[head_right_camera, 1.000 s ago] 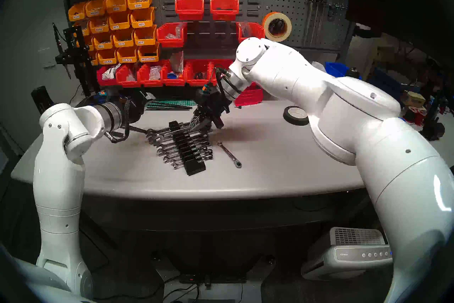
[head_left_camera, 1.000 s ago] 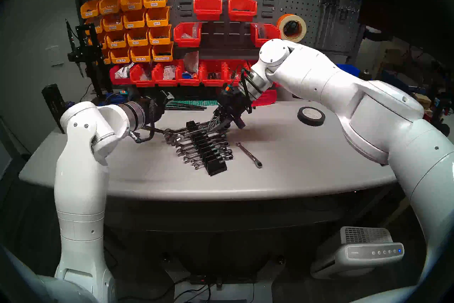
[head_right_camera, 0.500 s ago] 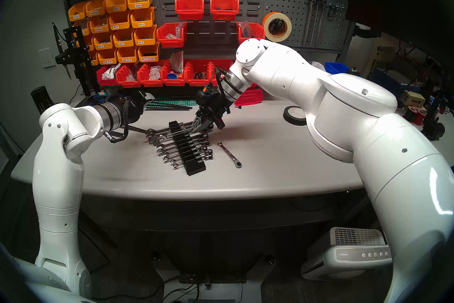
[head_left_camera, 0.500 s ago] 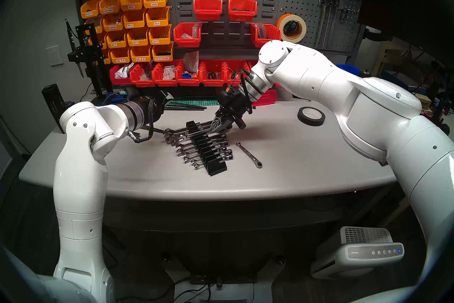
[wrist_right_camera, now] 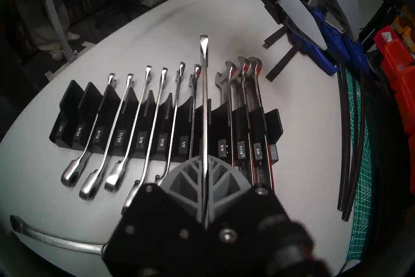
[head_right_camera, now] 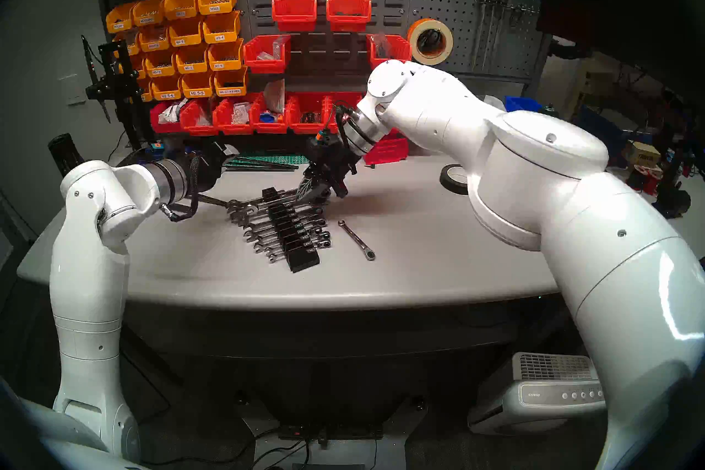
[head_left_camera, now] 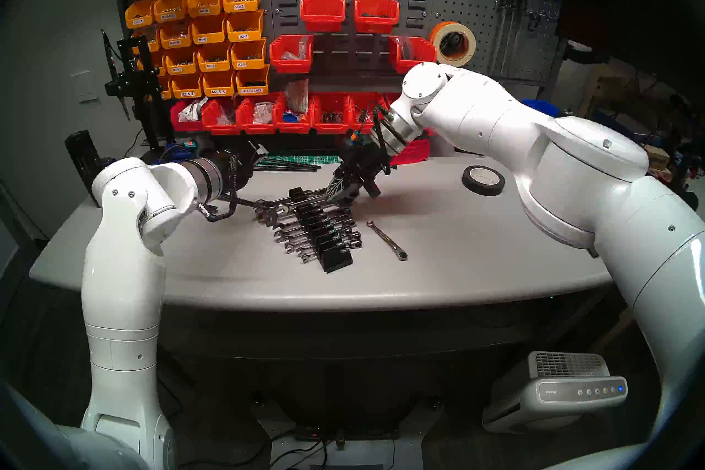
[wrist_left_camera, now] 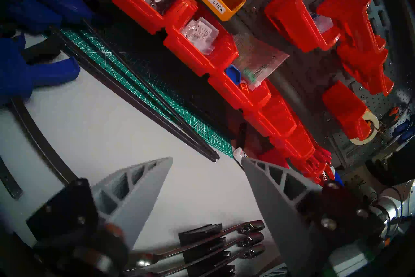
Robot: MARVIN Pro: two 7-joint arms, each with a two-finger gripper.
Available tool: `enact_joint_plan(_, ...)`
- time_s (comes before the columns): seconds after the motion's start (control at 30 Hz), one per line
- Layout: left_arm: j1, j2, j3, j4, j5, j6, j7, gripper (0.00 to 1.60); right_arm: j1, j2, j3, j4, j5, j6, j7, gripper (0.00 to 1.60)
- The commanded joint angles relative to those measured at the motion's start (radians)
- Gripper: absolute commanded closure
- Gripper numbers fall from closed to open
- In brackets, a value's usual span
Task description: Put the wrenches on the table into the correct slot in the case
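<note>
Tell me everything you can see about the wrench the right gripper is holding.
The held wrench is a slim, shiny chrome bar, seen edge-on, its open-jaw end pointing away from the right gripper, whose grey ribbed fingers are shut on its shank. Its other end is hidden. It sits over the black rack, lined up with the gap between the 1/2 and 5/8 labels; whether it is seated is unclear.
</note>
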Motion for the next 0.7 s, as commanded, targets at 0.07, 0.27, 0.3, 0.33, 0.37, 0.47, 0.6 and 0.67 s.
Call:
enact_joint_plan(0.07,-0.034,0.002,-0.004,-0.022,-0.004,-0.008,-0.017,0.31,0.048,-0.019,-0.012,0.015,0.034,-0.010,-0.003,1.60)
enact_joint_plan(0.27,-0.034,0.004,-0.006,-0.019,-0.005,-0.010,-0.016,0.31,0.048,-0.035,-0.025,0.037,0.045,-0.019,-0.003,1.60)
enact_joint_plan(0.3,-0.034,0.004,-0.006,-0.019,-0.005,-0.010,-0.016,0.31,0.049,-0.038,-0.027,0.040,0.046,-0.021,-0.003,1.60)
enact_joint_plan(0.33,-0.035,0.005,-0.006,-0.018,-0.005,-0.011,-0.016,0.32,0.049,-0.040,-0.029,0.043,0.048,-0.021,-0.003,1.60)
enact_joint_plan(0.37,-0.035,0.005,-0.007,-0.017,-0.005,-0.011,-0.017,0.31,0.050,-0.042,-0.031,0.046,0.049,-0.022,-0.003,1.60)
enact_joint_plan(0.47,-0.036,0.006,-0.008,-0.013,-0.006,-0.012,-0.017,0.31,0.051,-0.050,-0.035,0.056,0.053,-0.024,-0.003,1.60)
enact_joint_plan(0.6,-0.036,0.007,-0.009,-0.010,-0.009,-0.013,-0.018,0.31,0.055,-0.058,-0.044,0.066,0.056,-0.022,-0.003,1.60)
enact_joint_plan(0.67,-0.037,0.008,-0.010,-0.009,-0.011,-0.013,-0.019,0.31,0.056,-0.063,-0.050,0.071,0.057,-0.016,-0.003,1.60)
